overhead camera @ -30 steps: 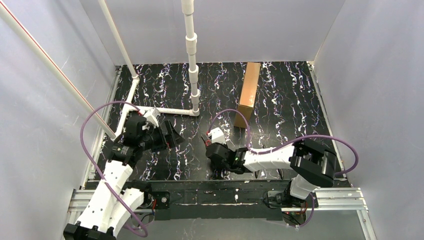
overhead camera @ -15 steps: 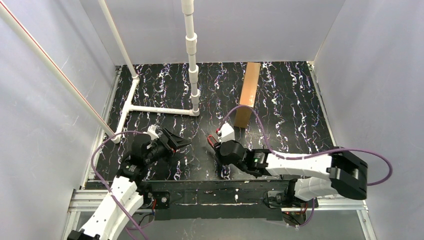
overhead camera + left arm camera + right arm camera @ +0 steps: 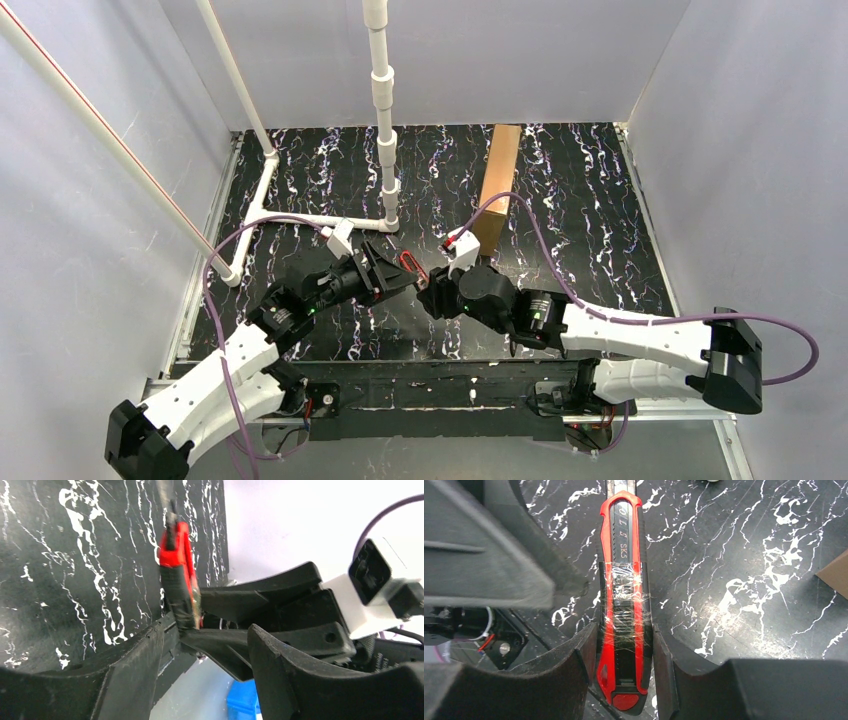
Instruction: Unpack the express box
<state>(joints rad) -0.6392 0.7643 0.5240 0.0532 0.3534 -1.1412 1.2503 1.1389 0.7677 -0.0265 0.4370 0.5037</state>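
**Two arms meet at mid-table**

Both arms stretch forward and inward, wrists converging over the middle of the table (image 3: pixel 300 180). The express box (image 3: pixel 497 185) lies toward the far edge, well apart from them. The left gripper (image 3: pixel 392 272) has its jaws parted beside the utility knife (image 3: pixel 622 595); I cannot tell whether they touch it. The right gripper (image 3: pixel 624 630) is clamped on the knife's handle.

Brown express box (image 3: pixel 497 170); red/blk knife (image 3: pixel 623 605); blk-wht marbled table (image 3: pixel 600 200).

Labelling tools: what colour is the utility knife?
The utility knife is red and black; right wrist view shows it best.
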